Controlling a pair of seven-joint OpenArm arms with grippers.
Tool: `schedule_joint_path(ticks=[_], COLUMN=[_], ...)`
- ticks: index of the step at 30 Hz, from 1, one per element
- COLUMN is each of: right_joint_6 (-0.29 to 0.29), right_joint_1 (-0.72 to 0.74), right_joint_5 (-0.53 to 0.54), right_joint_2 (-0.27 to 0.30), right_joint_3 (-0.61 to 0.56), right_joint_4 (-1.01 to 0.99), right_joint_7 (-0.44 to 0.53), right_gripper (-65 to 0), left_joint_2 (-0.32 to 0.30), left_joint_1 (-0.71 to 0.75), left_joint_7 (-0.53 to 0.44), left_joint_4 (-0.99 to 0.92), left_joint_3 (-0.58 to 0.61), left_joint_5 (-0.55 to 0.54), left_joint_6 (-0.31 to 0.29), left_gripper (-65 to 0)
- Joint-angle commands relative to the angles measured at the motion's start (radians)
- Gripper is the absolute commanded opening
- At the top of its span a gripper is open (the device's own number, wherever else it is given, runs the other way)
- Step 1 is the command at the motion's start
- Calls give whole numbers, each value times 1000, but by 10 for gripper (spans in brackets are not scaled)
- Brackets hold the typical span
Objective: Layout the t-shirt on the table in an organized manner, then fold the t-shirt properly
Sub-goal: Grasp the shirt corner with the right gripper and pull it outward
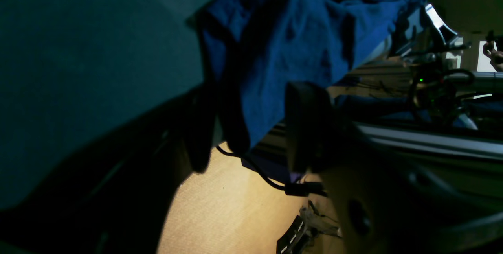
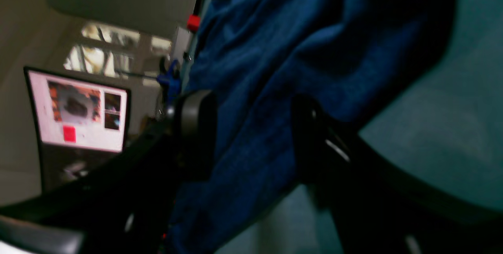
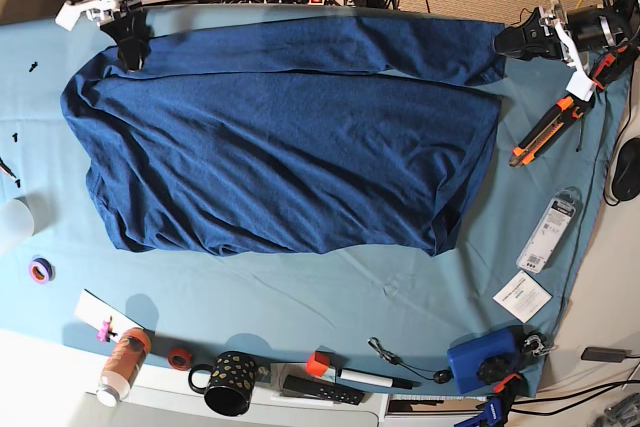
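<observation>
Table [image 3: 300, 292]: teal cloth is covering nearly the whole base frame, its bare part running along the lower half.

T-shirt [image 3: 290, 147]: dark navy garment is lying spread across the upper middle of the base frame, one band folded along its top edge, reaching from upper left to upper right.

Right gripper [image 3: 131, 53]: is sitting at the upper left of the base frame on the shirt's top left corner; in the right wrist view its fingers [image 2: 196, 128] are standing apart with a hanging fold of blue fabric passing between them, not visibly pinched.

Left gripper [image 3: 503, 44]: is sitting at the upper right of the base frame at the shirt's far end; in the left wrist view fabric is draping between its parted fingers [image 1: 302, 124], and whether they are clamping it cannot be told.

Polka-dot mug [image 3: 226, 383]: is standing at the lower edge.

Orange utility knife [image 3: 540, 129]: is lying right of the shirt.
</observation>
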Motion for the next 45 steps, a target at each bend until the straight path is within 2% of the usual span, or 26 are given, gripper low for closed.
schedule_joint_path(ticks=[1,5,8,13,18,24,29,36,38,40,42,45], right_joint_6=[-11,-11,-11,-11,-11,-20,-73,-75,-76,-67,-42,-27], right_joint_1=[-2,-4,-11,-39,-35,-14,3,20,19,8,-1,-18], right_joint_5=[-75,-55,44,44,44,-78,-203,-211,-206,-154,-93,-51], right_joint_2=[-9,-14,-13,-11,-11,-11,-11,-11,-12,-11,-11,-8], right_joint_3=[-19,18,90,167,178,162,114,28,24,43,92,171], right_joint_4=[-5,-5,-5,-2,-2,-2,-2,-2,-2,-2,-2,-2], right_joint_7=[-36,-36,-36,-36,-36,-36,28,31,22,-1,-36,-36], right_gripper=[-332,-377,-377,-377,-377,-377,-377,-378,-378,-378,-378,-378], left_joint_2=[-19,-19,-21,-28,-27,-27,-27,-27,-27,-27,-27,-27], left_joint_1=[3,3,3,3,3,3,3,3,3,3,3,2], left_joint_7=[9,9,9,9,9,9,9,9,9,9,9,9], left_joint_4=[12,12,12,12,12,12,12,12,12,12,12,12], left_joint_3=[-8,-8,-8,-8,-8,-8,-8,-8,-8,-8,-8,-8], left_joint_5=[7,7,7,7,7,7,7,7,7,7,7,7], left_joint_6=[-4,-4,-4,-4,-4,-4,-4,-4,-4,-4,-4,-4], left_gripper=[-365,-365,-365,-365,-365,-365,-365,-365,-365,-365,-365,-365])
